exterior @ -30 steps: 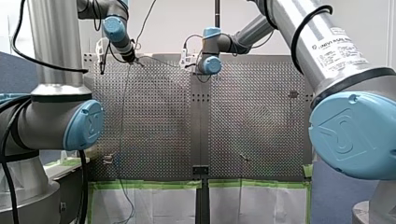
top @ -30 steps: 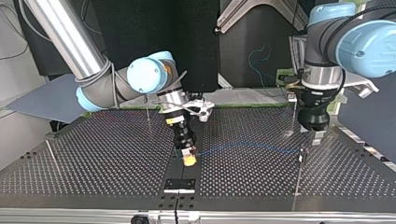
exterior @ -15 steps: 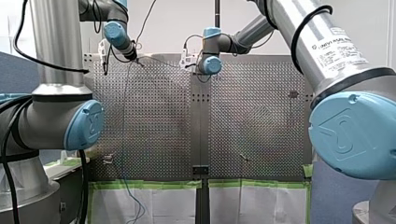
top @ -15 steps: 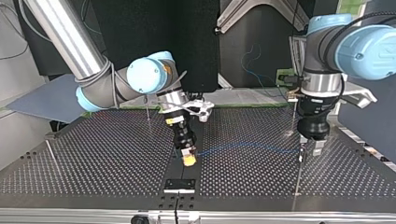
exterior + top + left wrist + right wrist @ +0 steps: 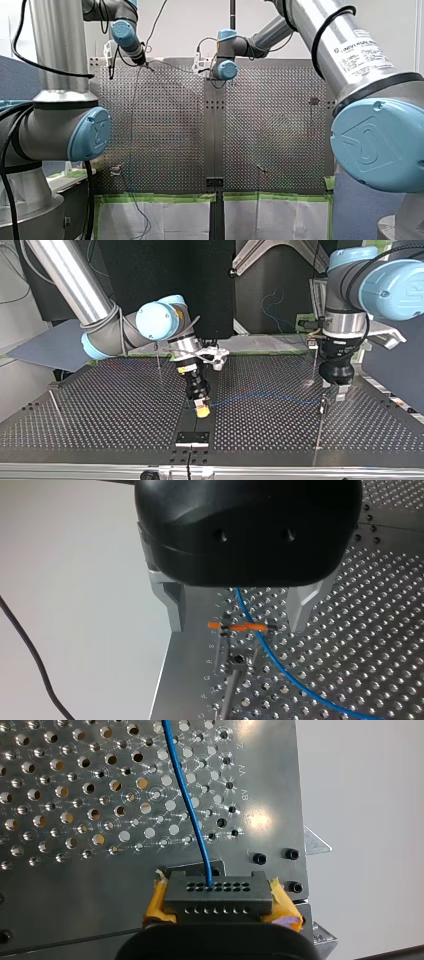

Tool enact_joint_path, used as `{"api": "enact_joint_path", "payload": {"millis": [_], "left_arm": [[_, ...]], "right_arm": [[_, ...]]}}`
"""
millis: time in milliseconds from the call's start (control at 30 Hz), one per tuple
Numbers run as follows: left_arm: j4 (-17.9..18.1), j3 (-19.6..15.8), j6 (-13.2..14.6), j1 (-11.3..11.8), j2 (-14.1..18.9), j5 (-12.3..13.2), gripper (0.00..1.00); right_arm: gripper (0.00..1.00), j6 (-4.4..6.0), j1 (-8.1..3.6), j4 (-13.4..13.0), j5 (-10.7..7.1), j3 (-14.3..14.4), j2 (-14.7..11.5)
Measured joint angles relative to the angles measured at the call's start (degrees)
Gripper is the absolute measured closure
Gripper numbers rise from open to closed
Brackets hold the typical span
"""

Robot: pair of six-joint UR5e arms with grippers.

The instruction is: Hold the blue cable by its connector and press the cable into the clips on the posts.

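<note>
Scanning top view L to R. Left post (image 5: 56, 409) far out, back post (image 5: 158, 356) beside right arm (image 5: 125, 335): no cable made out at either, clips too small to see. Right gripper (image 5: 201, 410) near centre, yellow pads (image 5: 156, 900) clamped on connector (image 5: 216, 892), low over table (image 5: 100, 405). Cable (image 5: 265, 395) leaves connector, runs rightward just above table to left gripper (image 5: 333, 390). Jaws there spread, straddling near post (image 5: 318, 427) w/ orange clip (image 5: 242, 627). Cable passes betw. fingers (image 5: 174, 607) and crosses clip, not pinched. Seated in clip or just lying across it: can't tell. Judged early in task: connector hold done, at most one clip filled, other posts to do. Cable past left gripper partly hidden behind left arm (image 5: 345, 325) in top view; left wrist view shows it running on past clip.
</note>
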Motion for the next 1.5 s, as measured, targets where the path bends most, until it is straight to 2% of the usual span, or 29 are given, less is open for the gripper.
{"api": "enact_joint_path", "payload": {"millis": [567, 1500], "left_arm": [[0.00, -1.26, -0.15, -0.23, 0.64, 0.07, 0.00], [-0.01, -1.35, -0.22, -0.22, 0.70, -0.05, 0.00]], "right_arm": [[1.00, 0.09, -0.03, 0.01, 0.00, -0.01, 0.00], [1.00, 0.10, -0.03, 0.16, -0.03, -0.01, 0.00]]}}
